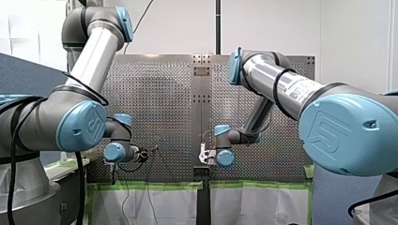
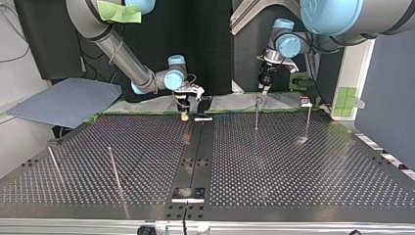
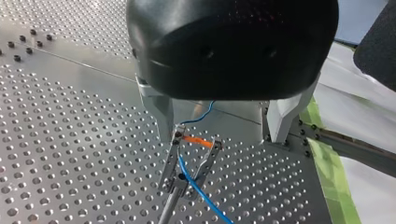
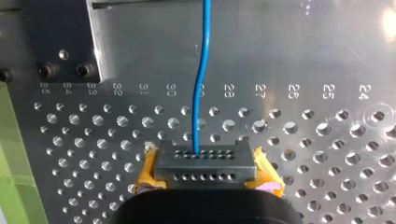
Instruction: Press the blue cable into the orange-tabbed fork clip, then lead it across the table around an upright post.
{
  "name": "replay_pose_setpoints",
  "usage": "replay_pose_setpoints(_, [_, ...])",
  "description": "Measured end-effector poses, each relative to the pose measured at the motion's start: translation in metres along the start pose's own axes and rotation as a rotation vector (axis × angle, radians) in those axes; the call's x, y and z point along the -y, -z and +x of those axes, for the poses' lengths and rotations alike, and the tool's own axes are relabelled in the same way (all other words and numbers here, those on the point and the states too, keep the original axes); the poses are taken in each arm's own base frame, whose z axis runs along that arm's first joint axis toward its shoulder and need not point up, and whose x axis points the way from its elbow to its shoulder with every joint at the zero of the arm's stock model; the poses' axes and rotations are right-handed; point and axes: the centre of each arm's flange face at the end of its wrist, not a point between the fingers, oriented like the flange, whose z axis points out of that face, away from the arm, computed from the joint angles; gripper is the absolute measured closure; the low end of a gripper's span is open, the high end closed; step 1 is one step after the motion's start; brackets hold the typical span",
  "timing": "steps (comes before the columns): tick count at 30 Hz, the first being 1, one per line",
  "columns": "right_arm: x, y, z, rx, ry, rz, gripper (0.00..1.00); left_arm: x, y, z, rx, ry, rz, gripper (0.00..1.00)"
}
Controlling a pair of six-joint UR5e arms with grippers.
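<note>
So the cable [image 3: 196, 186] is sitting in the clip [image 3: 172, 158]. It passes between the two prongs just by the orange tab [image 3: 196, 140] that spans their tips, then carries on past the clip's stem. My left hand [image 3: 222, 136] hangs right over the clip with its metal fingers spread wide, one on each side. It's got hold of nothing as far as I can see, and the cable climbs up out of sight under the hand's black body. My right hand [image 4: 205, 176] is closed up, yellow pads pinched on both sides of a small dark block [image 4: 205, 161] with two rows of holes. The cable comes out of one of those holes and runs straight ahead of the hand over the tabletop [image 2: 293, 176]. In the top view, the right hand is at about 12 o'clock on the tabletop, right at the far edge by the centre strip. The left hand is over at about 1 o'clock, hovering above a thin post [image 2: 256, 115]. There's a second post [image 2: 308, 122] just at 3 o'clock from that one. Two more posts [image 2: 113, 169] lean down around 8 o'clock, well apart from both hands. From that view I can't make out the cable between the hands, it's too thin to tell.
</note>
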Motion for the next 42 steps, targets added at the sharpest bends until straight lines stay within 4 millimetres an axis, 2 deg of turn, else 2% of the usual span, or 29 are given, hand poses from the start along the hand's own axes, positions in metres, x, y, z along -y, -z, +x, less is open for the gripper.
replay_pose_setpoints(19, [0.001, 0.001, -0.003, 0.004, -0.002, 0.003, 1.00, 0.004, 0.002, 0.002, -0.013, -0.010, 0.013, 0.00])
replay_pose_setpoints(32, [0.000, 0.001, -0.004, 0.010, -0.002, 0.001, 1.00, 0.033, 0.008, 0.010, -0.072, -0.083, 0.098, 0.00])
replay_pose_setpoints(42, [-0.002, 0.001, -0.005, 0.012, -0.002, -0.001, 1.00, 0.061, -0.012, -0.002, -0.015, -0.059, 0.113, 0.00])
